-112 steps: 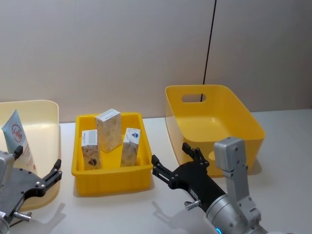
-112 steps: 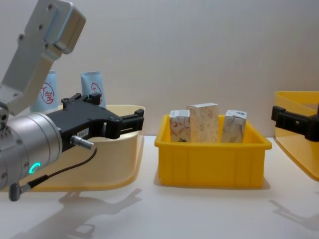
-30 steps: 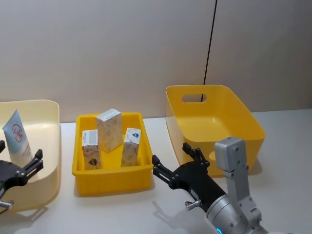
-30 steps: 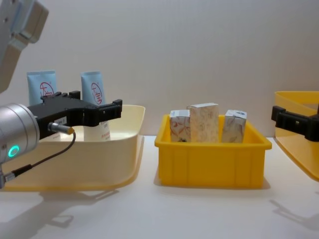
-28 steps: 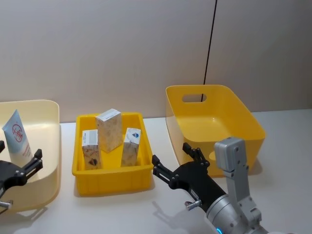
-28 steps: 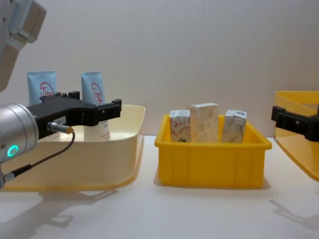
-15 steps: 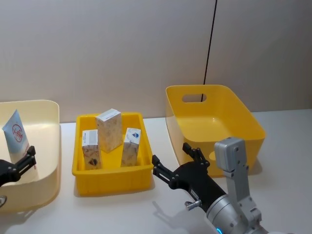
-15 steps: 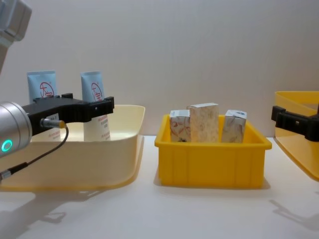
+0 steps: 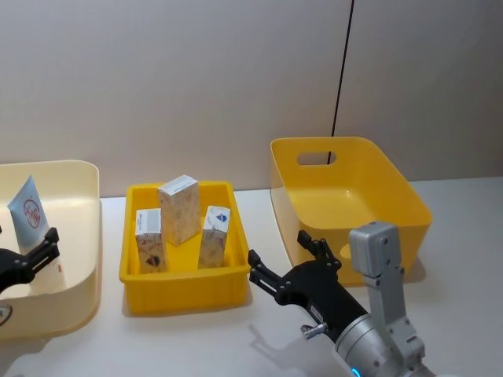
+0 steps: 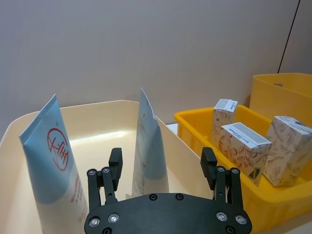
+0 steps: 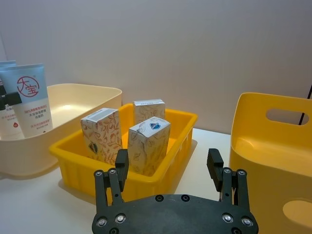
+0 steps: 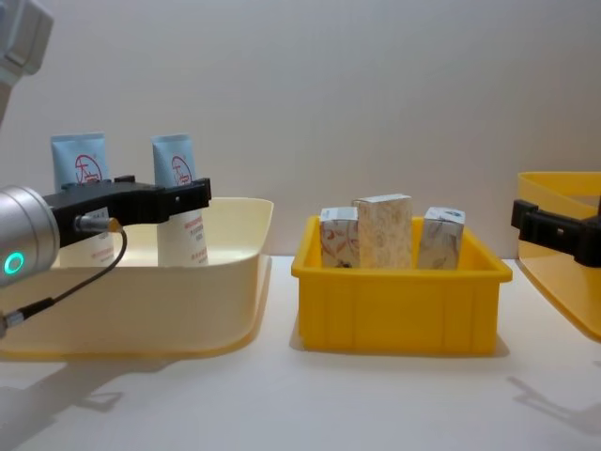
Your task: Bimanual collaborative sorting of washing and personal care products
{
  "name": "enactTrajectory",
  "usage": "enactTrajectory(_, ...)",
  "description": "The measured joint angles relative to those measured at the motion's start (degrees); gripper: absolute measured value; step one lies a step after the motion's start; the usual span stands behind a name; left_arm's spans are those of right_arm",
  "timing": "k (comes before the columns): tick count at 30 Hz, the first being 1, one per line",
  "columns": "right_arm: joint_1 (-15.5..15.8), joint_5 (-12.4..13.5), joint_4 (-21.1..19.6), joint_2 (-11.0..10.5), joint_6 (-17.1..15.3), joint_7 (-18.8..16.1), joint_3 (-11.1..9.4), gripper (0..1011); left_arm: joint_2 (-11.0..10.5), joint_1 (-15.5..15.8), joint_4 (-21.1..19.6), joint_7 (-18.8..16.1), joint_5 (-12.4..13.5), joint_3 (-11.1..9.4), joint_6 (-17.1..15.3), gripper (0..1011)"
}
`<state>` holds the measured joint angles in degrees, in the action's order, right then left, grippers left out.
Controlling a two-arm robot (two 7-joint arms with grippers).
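Left gripper (image 10: 162,160) and right gripper (image 11: 168,160) both spread wide over white table (image 9: 189,338), beige wall (image 9: 196,78) behind.

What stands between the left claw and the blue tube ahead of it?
Nothing visible. The left gripper, fingers open, is lined up on the nearer squeeze tube with only air between. The other squeeze tube stands beside it in the cream bin, off the path. The right gripper hovers open by the yellow tray.
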<state>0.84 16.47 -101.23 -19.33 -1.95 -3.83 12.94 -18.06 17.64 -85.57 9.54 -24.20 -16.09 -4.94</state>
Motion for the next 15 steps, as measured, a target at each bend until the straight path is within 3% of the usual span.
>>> enactTrajectory(15,0.0,0.0,0.0,0.0,0.0,0.0,0.0,1001,1.7,2.6,3.2,3.0,-0.5,-0.8,-0.5,1002)
